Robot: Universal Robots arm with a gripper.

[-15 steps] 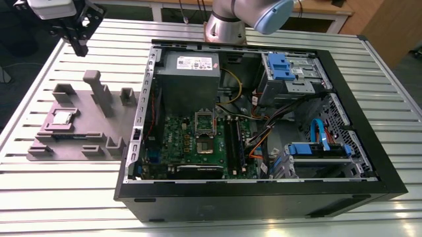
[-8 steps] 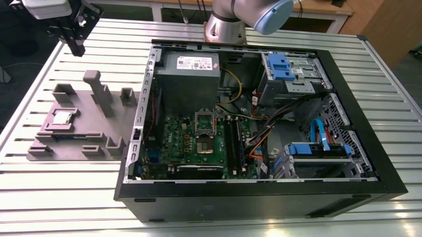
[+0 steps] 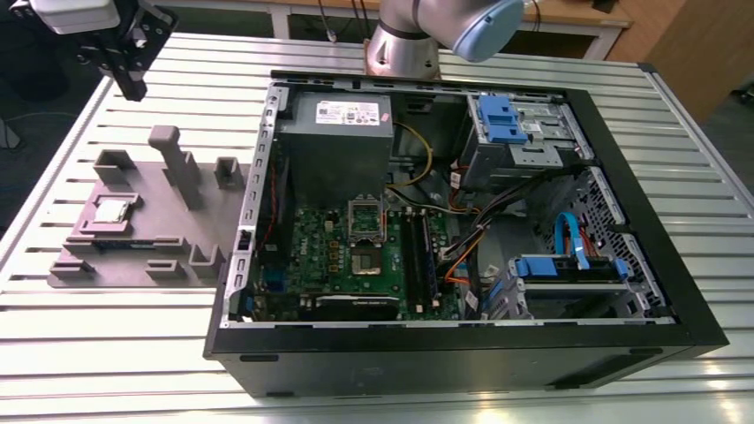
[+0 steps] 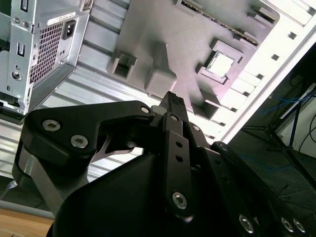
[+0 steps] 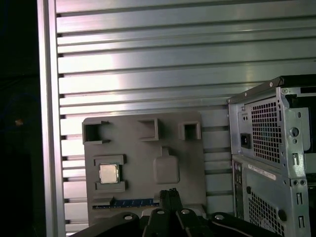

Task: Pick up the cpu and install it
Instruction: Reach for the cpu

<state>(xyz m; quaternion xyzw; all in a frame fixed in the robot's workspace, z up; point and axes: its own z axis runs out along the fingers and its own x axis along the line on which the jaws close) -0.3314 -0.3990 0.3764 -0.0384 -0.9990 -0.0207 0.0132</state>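
Note:
The cpu [image 3: 112, 210] is a small silver square chip lying flat in a recess of the grey fixture plate [image 3: 159, 231] at the exterior view's left, beside the open computer case [image 3: 471, 353]. Both wrist views show the cpu [image 4: 220, 64] [image 5: 108, 173] in that recess. My gripper [image 3: 131, 87] hangs high above the table's far left corner, well behind and above the fixture. Its black fingers look shut with nothing between them [image 4: 174, 98] [image 5: 170, 192]. Inside the case lies the green motherboard [image 3: 324, 247] with its square socket [image 3: 367, 258].
The fixture [image 5: 143, 148] carries several upright grey blocks and posts [image 3: 177, 163]. The case holds a grey power supply [image 3: 339, 119], blue drive brackets [image 3: 501, 119], and loose cables [image 3: 471, 238]. The arm's base [image 3: 407, 44] stands behind the case on the slatted aluminium table [image 3: 106, 353].

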